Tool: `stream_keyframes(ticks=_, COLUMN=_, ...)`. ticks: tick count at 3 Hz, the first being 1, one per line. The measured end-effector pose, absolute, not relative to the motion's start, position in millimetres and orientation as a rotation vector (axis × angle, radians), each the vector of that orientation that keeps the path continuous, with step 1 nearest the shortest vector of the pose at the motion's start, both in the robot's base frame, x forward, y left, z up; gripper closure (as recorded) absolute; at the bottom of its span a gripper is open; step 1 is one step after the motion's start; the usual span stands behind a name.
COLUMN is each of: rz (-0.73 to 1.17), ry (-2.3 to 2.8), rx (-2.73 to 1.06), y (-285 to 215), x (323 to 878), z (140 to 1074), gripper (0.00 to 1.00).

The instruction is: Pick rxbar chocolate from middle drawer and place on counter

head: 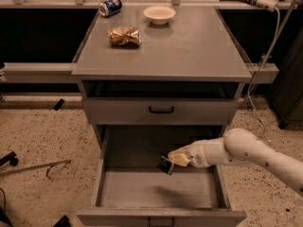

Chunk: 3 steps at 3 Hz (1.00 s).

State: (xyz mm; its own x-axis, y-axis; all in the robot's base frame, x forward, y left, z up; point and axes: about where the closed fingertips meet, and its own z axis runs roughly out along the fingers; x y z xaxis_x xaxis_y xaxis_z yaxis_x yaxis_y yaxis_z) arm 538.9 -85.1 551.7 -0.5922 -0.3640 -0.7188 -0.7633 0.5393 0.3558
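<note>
Inside the open grey metal middle drawer [137, 189], the pale gripper [174, 161] is closed on one end of the small black-wrapped rxbar chocolate [165, 165], which may slip or strike the grey upper drawer front [161, 110] while rising.

This looks like a robotics lab or a workshop. A white robot arm [246, 150] reaches into the open drawer [101, 174] of a grey metal cabinet [118, 111], with its end effector [173, 161] above the drawer bottom. The speckled stone floor [42, 136] has a loose metal rod [33, 168] on it, and a white cable [266, 58] hangs at the right.
</note>
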Motion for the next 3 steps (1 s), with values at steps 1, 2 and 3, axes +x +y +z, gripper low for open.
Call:
stream_keyframes(ticks=1, rz=0.985, ry=2.173, rx=-0.92, y=-111.3, x=505.1, z=595.8, gripper=1.0)
stream_keyframes(ticks=2, rz=0.983, ry=2.118, rx=-0.902, y=-139.2, x=470.6, z=635.0, gripper=1.0)
stream_keyframes(ticks=3, rz=0.983, ry=2.118, rx=-0.902, y=-139.2, x=470.6, z=635.1, gripper=1.0)
